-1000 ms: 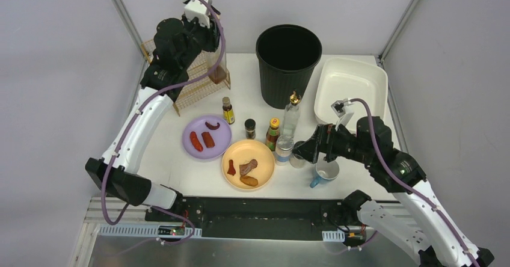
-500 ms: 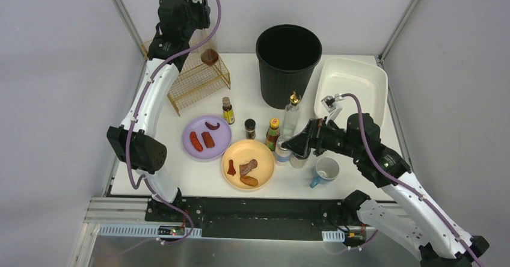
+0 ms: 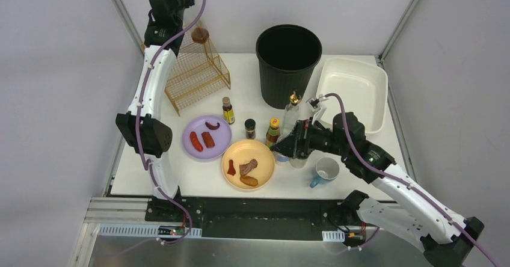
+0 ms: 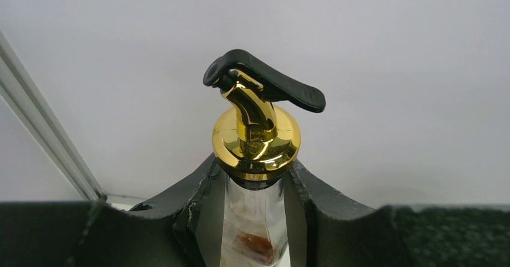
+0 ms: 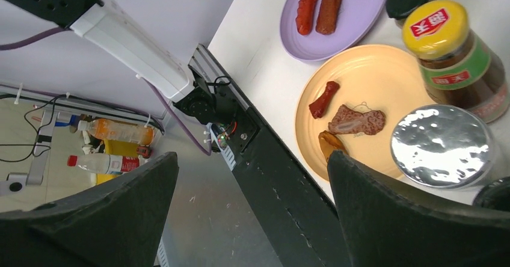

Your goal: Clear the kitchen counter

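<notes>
White worktop point(image 3: 168, 159) fills the middle of the overhead view. At far left, the left claw point(image 4: 254, 204) is clamped on a gold-spouted glass bottle point(image 4: 255, 138), held high over a wire rack point(image 3: 195, 77). A purple plate point(image 3: 206, 150) and an orange plate point(image 3: 264, 159) hold food scraps. The right claw point(image 5: 252, 219), fingers wide apart, hovers beside a silver-lidded jar point(image 5: 442, 145), near a blue mug point(image 3: 325, 171). A white tub point(image 3: 352, 92) sits far right.

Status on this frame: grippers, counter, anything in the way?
Left gripper shut on bottle, held high. Right gripper open above silver-lidded jar. Counter not cleared: purple plate, yellow plate, mug on it. Yellow-lidded jar close beside target.
</notes>
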